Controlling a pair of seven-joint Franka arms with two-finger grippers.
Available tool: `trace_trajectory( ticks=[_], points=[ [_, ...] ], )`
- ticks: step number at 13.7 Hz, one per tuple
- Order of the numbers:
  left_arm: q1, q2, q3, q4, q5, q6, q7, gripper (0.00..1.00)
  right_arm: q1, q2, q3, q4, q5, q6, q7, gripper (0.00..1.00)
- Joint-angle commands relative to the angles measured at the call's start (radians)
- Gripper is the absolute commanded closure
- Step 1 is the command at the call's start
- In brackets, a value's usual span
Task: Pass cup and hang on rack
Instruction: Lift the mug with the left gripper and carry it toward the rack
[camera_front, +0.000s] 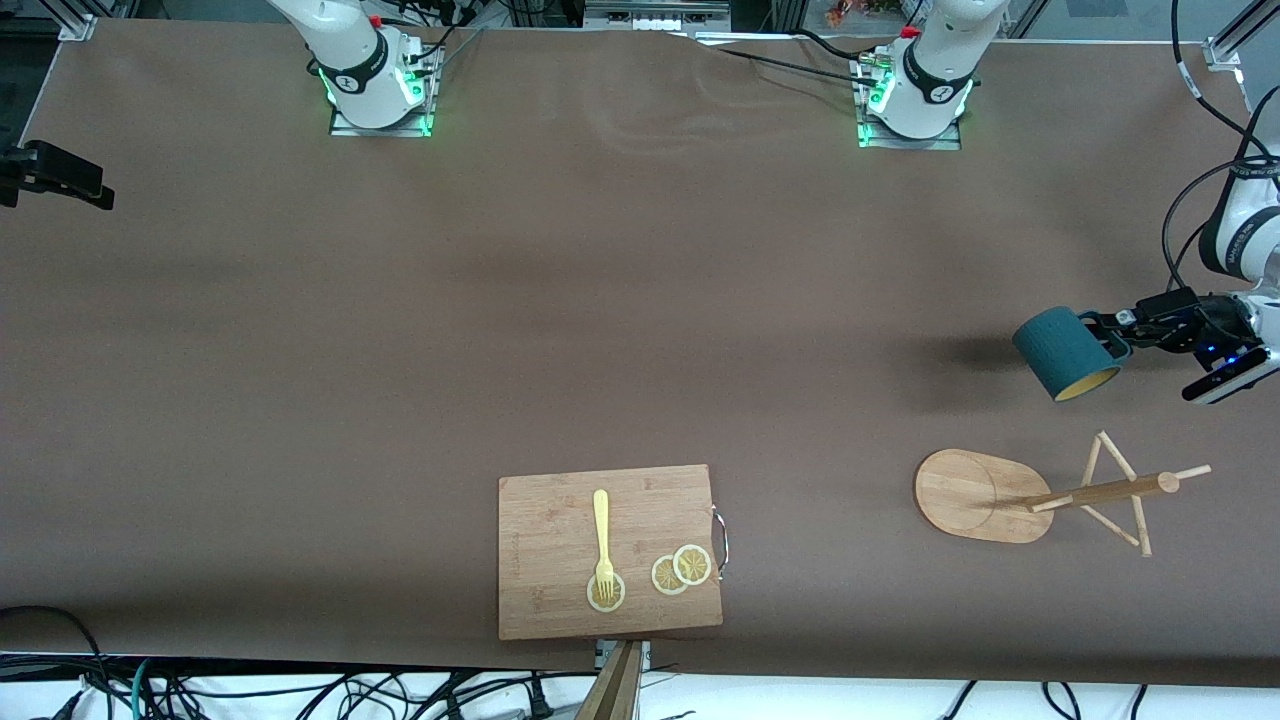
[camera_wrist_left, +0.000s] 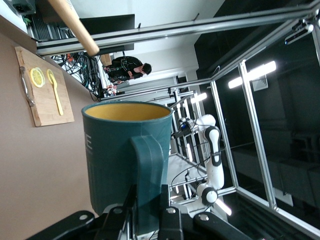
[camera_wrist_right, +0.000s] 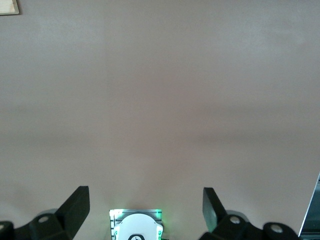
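The dark teal cup (camera_front: 1065, 352) with a mustard-yellow inside hangs tilted in the air over the brown table at the left arm's end, its mouth turned toward the front camera. My left gripper (camera_front: 1115, 335) is shut on its handle; in the left wrist view the fingers (camera_wrist_left: 165, 200) pinch the handle below the cup (camera_wrist_left: 120, 155). The bamboo rack (camera_front: 975, 495) stands on the table close by, nearer to the front camera, and one peg (camera_wrist_left: 75, 22) shows in the left wrist view. My right gripper (camera_wrist_right: 146, 200) is open and empty, high over its own base (camera_wrist_right: 136, 227), at the left edge of the front view.
A wooden cutting board (camera_front: 608, 550) lies near the table's front edge with a yellow fork (camera_front: 602, 535) and lemon slices (camera_front: 682, 570) on it; it also shows in the left wrist view (camera_wrist_left: 42, 92). A black clamp (camera_front: 55, 175) sits at the right arm's end.
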Motion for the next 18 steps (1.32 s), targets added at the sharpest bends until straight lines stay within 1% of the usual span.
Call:
trace_trajectory(
  ticks=[1,4,7,10,12,15,18],
  points=[
    [-0.026,0.031,-0.001,0.032,-0.052,0.014,-0.049,1.0,-0.008,-0.005,0.009,0.003,-0.014,0.003,-0.016,0.0],
    [-0.038,0.073,-0.001,0.09,-0.069,0.016,-0.107,1.0,-0.011,-0.005,0.004,0.002,-0.012,0.003,-0.016,0.0],
    [-0.032,0.086,0.001,0.097,-0.078,0.014,-0.179,1.0,-0.01,-0.003,0.009,0.012,-0.012,0.003,-0.016,0.0],
    [-0.027,0.099,0.001,0.097,-0.126,0.014,-0.236,1.0,-0.007,-0.003,0.01,0.014,-0.012,0.003,-0.016,0.0],
    [-0.027,0.106,0.004,0.097,-0.184,0.013,-0.289,1.0,-0.008,-0.003,0.01,0.014,-0.012,0.003,-0.016,0.0],
    [-0.027,0.149,0.004,0.12,-0.212,0.014,-0.296,1.0,-0.008,-0.003,0.009,0.014,-0.012,0.001,-0.016,0.0],
    [-0.027,0.191,0.004,0.17,-0.212,0.014,-0.312,1.0,-0.008,-0.003,0.009,0.014,-0.012,0.001,-0.016,0.0]
  ],
)
